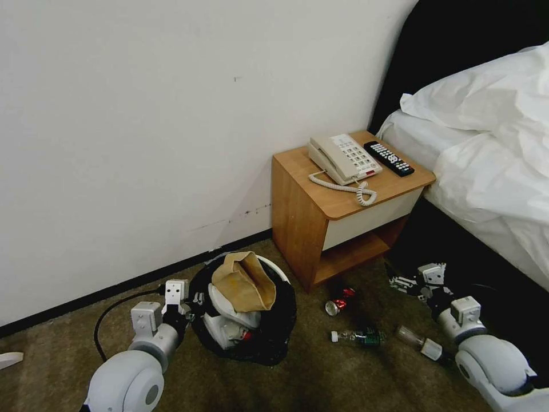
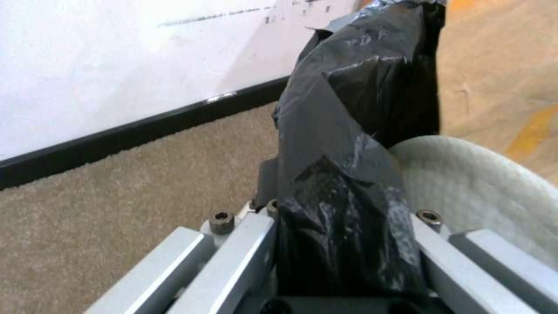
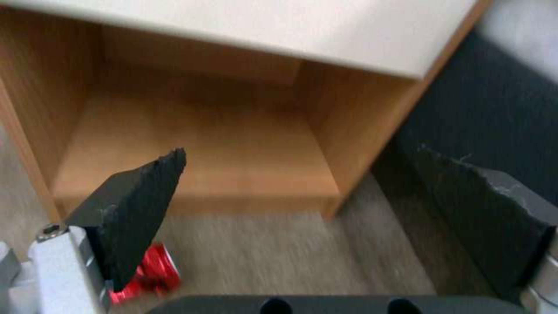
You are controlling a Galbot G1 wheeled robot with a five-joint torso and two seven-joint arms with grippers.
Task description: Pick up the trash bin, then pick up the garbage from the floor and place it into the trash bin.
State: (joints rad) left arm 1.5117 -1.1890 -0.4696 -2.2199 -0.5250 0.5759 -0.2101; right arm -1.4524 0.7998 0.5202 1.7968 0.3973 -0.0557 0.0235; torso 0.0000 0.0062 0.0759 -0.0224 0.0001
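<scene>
A bed (image 1: 492, 166) with rumpled white linen fills the right side of the head view, and beside it stands a wooden nightstand (image 1: 303, 217) against the white wall, carrying a beige telephone (image 1: 342, 158) and a black remote control (image 1: 389, 158); no lettering on either can be read. On the carpet just left of the nightstand sits the trash bin (image 1: 274, 320), its black liner spilling over the rim, with a brown paper bag (image 1: 245, 281) and a white slipper (image 1: 226, 323) already inside. The left gripper (image 1: 191, 300) is at the bin's near-left edge, its jaws pinching the liner and rim, as the left wrist view shows black plastic clamped between the metal fingers (image 2: 250, 253). The right gripper (image 1: 409, 284) hovers low in front of the nightstand's open shelf, pads spread wide and holding nothing. A red can (image 1: 339, 301) lies on the floor between bin and right gripper, near the nightstand's foot. A green-labelled bottle (image 1: 357, 337) and a second bottle (image 1: 420, 340) lie nearer the robot; label text is illegible.
</scene>
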